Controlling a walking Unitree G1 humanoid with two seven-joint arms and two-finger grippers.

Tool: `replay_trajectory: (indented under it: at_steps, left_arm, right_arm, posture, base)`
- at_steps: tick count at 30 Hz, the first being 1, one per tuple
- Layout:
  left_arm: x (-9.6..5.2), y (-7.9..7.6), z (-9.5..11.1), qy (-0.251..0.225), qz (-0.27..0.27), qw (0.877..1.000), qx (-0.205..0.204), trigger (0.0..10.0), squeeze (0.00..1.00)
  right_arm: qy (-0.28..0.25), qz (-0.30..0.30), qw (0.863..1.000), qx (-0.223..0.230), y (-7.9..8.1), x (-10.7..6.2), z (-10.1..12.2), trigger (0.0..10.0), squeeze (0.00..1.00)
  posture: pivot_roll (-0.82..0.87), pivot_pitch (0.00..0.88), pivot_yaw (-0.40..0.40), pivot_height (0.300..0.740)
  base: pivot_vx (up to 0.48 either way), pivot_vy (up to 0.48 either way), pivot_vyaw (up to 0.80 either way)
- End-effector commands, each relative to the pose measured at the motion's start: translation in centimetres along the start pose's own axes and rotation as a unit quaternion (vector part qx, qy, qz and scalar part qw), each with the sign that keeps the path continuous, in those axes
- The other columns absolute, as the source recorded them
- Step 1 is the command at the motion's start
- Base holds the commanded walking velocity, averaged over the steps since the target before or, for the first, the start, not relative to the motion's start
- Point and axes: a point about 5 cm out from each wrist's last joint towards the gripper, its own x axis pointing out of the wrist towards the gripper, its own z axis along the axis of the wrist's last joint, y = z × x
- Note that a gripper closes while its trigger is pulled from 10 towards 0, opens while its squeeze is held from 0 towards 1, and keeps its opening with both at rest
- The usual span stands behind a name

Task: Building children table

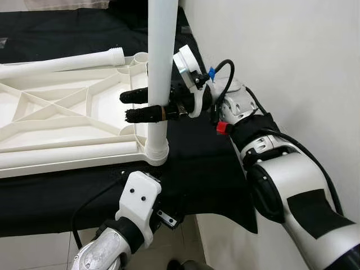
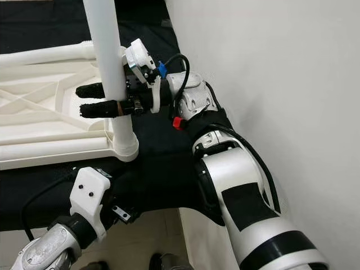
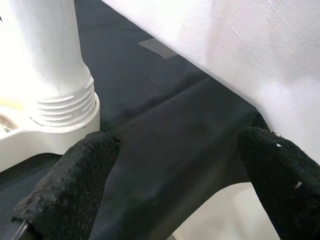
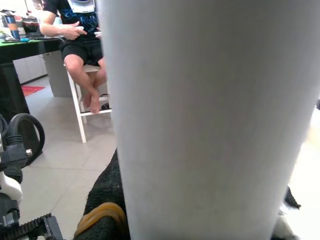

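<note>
We see the right gripper (image 1: 147, 106) pinching the white plastic cylindrical table leg (image 1: 160, 67), which stands upright in the corner socket of the upside-down white ribbed plastic tabletop (image 1: 62, 107) on the black cloth-covered surface (image 1: 197, 163) — long axis vertical, threaded end down in the socket. Risk, as we judge it: the leg cross-threads or tilts if the grip pushes sideways, or the tabletop slides on the cloth. The left gripper (image 3: 170, 185) hangs spread, just below that corner, holding nothing.
</note>
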Motion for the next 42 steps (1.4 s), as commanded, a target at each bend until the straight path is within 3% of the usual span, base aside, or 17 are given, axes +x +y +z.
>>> replay_trajectory:
  at_steps: [1, 12, 19, 20, 22, 24, 25, 27, 28, 31, 32, 33, 34, 36, 37, 38, 42]
  left_arm:
    - [-0.2, 0.1, 0.1, 0.004, 0.001, 1.000, -0.001, 10.0, 0.00]
    - [0.5, 0.5, 0.1, -0.004, 0.001, 1.000, 0.004, 10.0, 0.00]
    - [0.8, 0.8, 0.0, -0.005, 0.001, 1.000, 0.010, 10.0, 0.00]
    - [0.9, 0.8, -0.1, -0.006, 0.002, 1.000, 0.010, 10.0, 0.00]
    - [0.9, 0.8, -0.1, -0.006, 0.002, 1.000, 0.010, 10.0, 0.00]
    - [1.0, 0.9, -0.2, -0.005, 0.002, 1.000, 0.010, 10.0, 0.00]
    - [1.0, 0.9, -0.2, -0.005, 0.002, 1.000, 0.010, 10.0, 0.00]
    - [1.1, 0.9, -0.3, -0.005, 0.001, 1.000, 0.010, 10.0, 0.00]
    - [1.1, 0.9, -0.3, -0.005, 0.001, 1.000, 0.010, 10.0, 0.00]
    - [1.2, 0.9, -0.5, -0.003, 0.003, 1.000, 0.009, 10.0, 0.00]
    - [1.2, 0.9, -0.5, -0.003, 0.003, 1.000, 0.009, 10.0, 0.00]
    - [1.2, 0.9, -0.7, -0.001, 0.004, 1.000, 0.009, 10.0, 0.00]
    - [1.2, 0.9, -0.7, -0.001, 0.004, 1.000, 0.009, 10.0, 0.00]
    - [1.2, 1.0, -0.9, 0.001, 0.004, 1.000, 0.008, 10.0, 0.00]
    - [1.2, 1.0, -0.9, 0.001, 0.004, 1.000, 0.008, 10.0, 0.00]
    - [1.2, 0.9, -1.0, 0.002, 0.003, 1.000, 0.007, 10.0, 0.00]
    - [1.2, 0.9, -1.1, 0.003, 0.002, 1.000, 0.006, 10.0, 0.00]
  right_arm:
    - [0.024, -0.045, 0.995, 0.086, 0.9, 0.1, -4.7, 10.0, 0.00]
    - [0.084, -0.261, 0.959, 0.074, -0.9, -2.1, -5.7, 10.0, 0.00]
    - [0.080, -0.424, 0.897, 0.096, -1.8, -4.4, -6.2, 10.0, 0.00]
    - [0.091, -0.476, 0.868, 0.107, -2.1, -5.1, -6.6, 10.0, 0.00]
    - [0.091, -0.476, 0.868, 0.107, -2.1, -5.1, -6.6, 10.0, 0.00]
    - [0.093, -0.588, 0.795, 0.115, -2.5, -6.4, -6.9, 10.0, 0.00]
    - [0.093, -0.588, 0.795, 0.115, -2.5, -6.4, -6.9, 10.0, 0.00]
    - [0.079, -0.664, 0.731, 0.137, -2.7, -7.2, -7.1, 10.0, 0.00]
    - [0.079, -0.664, 0.731, 0.137, -2.7, -7.2, -7.1, 10.0, 0.00]
    - [0.059, -0.742, 0.652, 0.145, -2.7, -8.0, -7.1, 10.0, 0.00]
    - [0.059, -0.742, 0.652, 0.145, -2.7, -8.0, -7.1, 10.0, 0.00]
    - [0.050, -0.777, 0.612, 0.143, -2.6, -8.2, -7.1, 10.0, 0.00]
    - [0.050, -0.777, 0.612, 0.143, -2.6, -8.2, -7.1, 10.0, 0.00]
    - [0.034, -0.825, 0.548, 0.136, -2.2, -8.1, -7.2, 10.0, 0.00]
    - [0.034, -0.825, 0.548, 0.136, -2.2, -8.1, -7.2, 10.0, 0.00]
    - [0.042, -0.862, 0.487, 0.131, -1.8, -7.9, -7.4, 10.0, 0.00]
    - [0.042, -0.880, 0.456, 0.129, -1.5, -7.6, -7.5, 10.0, 0.00]
  posture:
    - [0.19, 0.285, -0.148, 0.740]
    - [0.16, 0.250, -0.130, 0.740]
    - [0.15, 0.228, -0.124, 0.740]
    - [0.15, 0.223, -0.124, 0.740]
    - [0.15, 0.223, -0.124, 0.740]
    - [0.15, 0.215, -0.124, 0.740]
    - [0.15, 0.215, -0.124, 0.740]
    - [0.15, 0.211, -0.127, 0.740]
    - [0.15, 0.211, -0.127, 0.740]
    - [0.15, 0.205, -0.125, 0.740]
    - [0.15, 0.205, -0.125, 0.740]
    - [0.15, 0.202, -0.122, 0.740]
    - [0.15, 0.202, -0.122, 0.740]
    - [0.15, 0.199, -0.122, 0.740]
    - [0.15, 0.199, -0.122, 0.740]
    - [0.15, 0.195, -0.123, 0.740]
    - [0.15, 0.194, -0.123, 0.740]
  base:
    - [0.000, 0.000, 0.00]
    - [0.000, 0.000, 0.00]
    - [0.000, 0.000, 0.00]
    - [0.000, 0.000, 0.00]
    - [0.000, 0.000, 0.00]
    - [0.000, 0.000, 0.00]
    - [0.000, 0.000, 0.00]
    - [0.000, 0.000, 0.00]
    - [0.000, 0.000, 0.00]
    - [0.000, 0.000, 0.00]
    - [0.000, 0.000, 0.00]
    - [0.000, 0.000, 0.00]
    - [0.000, 0.000, 0.00]
    - [0.000, 0.000, 0.00]
    - [0.000, 0.000, 0.00]
    - [0.000, 0.000, 0.00]
    - [0.000, 0.000, 0.00]
